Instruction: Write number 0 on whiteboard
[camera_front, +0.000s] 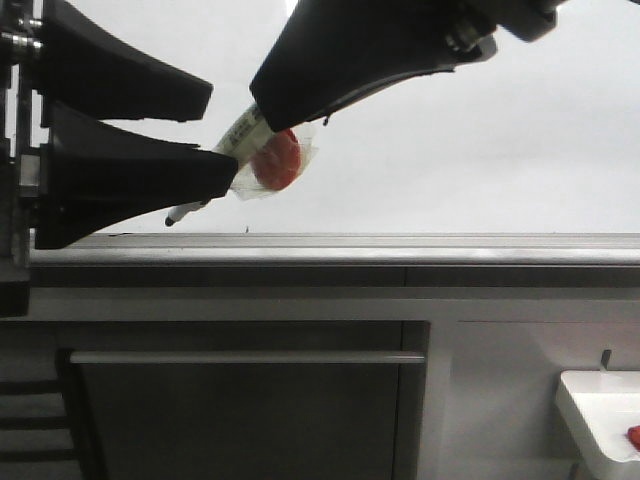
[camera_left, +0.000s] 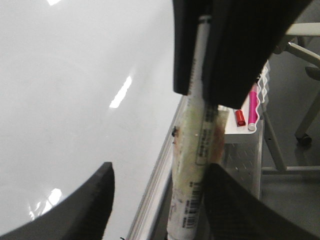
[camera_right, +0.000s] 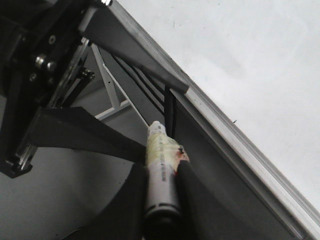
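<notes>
I am looking across the whiteboard (camera_front: 500, 130), a large glossy white sheet with a grey ledge (camera_front: 400, 245) running along its lower edge. No number 0 is showing on it anywhere; the surface is reading blank in all three views.

The marker (camera_front: 248, 135) is hanging in front of the board, slanting down toward my left, its dark tip (camera_front: 172, 219) sitting just above the ledge and, as far as I can tell, not touching the board. The right gripper (camera_right: 162, 192) is clamping the marker's barrel, fingers pressing on both sides. Tape and a red patch (camera_front: 278, 160) are wrapping the barrel's middle. The left gripper (camera_left: 157, 197) is standing with its fingers spread apart; the marker is running between them, and I cannot tell whether either finger is touching it.

I am judging the marker to be light, stiff and smooth, so it could twist or slide in the grip once the tip is pressing on the board. The taped middle looks like the surest place to hold. The board itself looks rigid and slick, calling for only light pressure.

A white tray (camera_front: 600, 410) is sitting low at the right.
</notes>
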